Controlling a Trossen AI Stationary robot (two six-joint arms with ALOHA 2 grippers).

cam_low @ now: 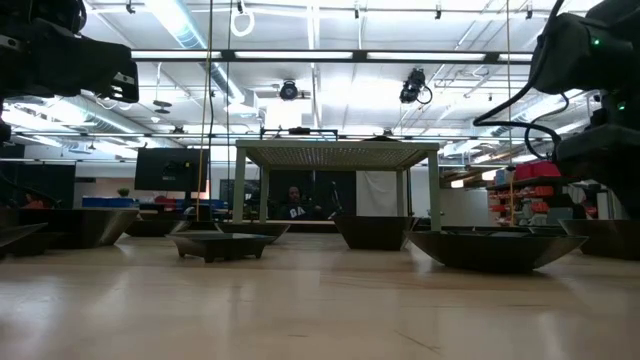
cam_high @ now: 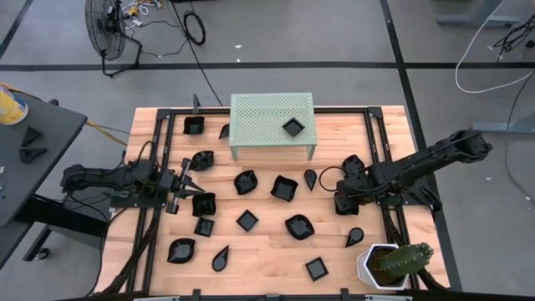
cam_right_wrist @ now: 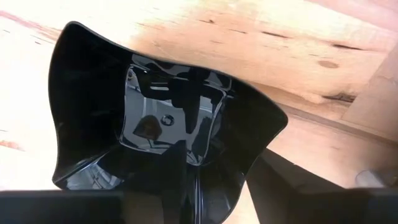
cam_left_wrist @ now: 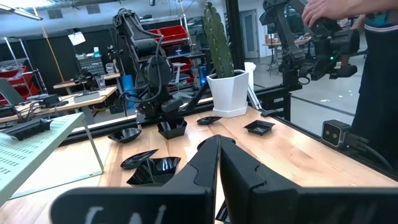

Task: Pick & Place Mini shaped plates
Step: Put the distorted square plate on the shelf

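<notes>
Many small glossy black mini shaped plates (cam_high: pixel 247 220) lie scattered over the wooden table, and one (cam_high: pixel 292 127) sits on top of the pale green perforated stand (cam_high: pixel 272 124). At the table's right side my right gripper (cam_high: pixel 343 203) points down over a wavy square plate (cam_right_wrist: pixel 168 112) that rests flat on the wood. Its jaws are open, with one finger (cam_right_wrist: pixel 177 180) inside the dish and the other (cam_right_wrist: pixel 292 180) outside the rim. My left gripper (cam_high: pixel 191 184) waits shut and level at the table's left, holding nothing. My right gripper straddles one raised wall of the wavy square plate (cam_right_wrist: pixel 249 168) from above, one finger in the hollow and one outside. I cannot tell whether either finger touches the wall. The plate lies flat on the table.
A white hexagonal pot with a cactus (cam_high: pixel 389 263) stands at the near right corner, close to my right arm. More plates (cam_high: pixel 352 161) (cam_high: pixel 355 237) lie around the right gripper. A black frame rail (cam_high: pixel 380 167) runs along the right side. A person's hand (cam_left_wrist: pixel 336 12) shows beyond the table.
</notes>
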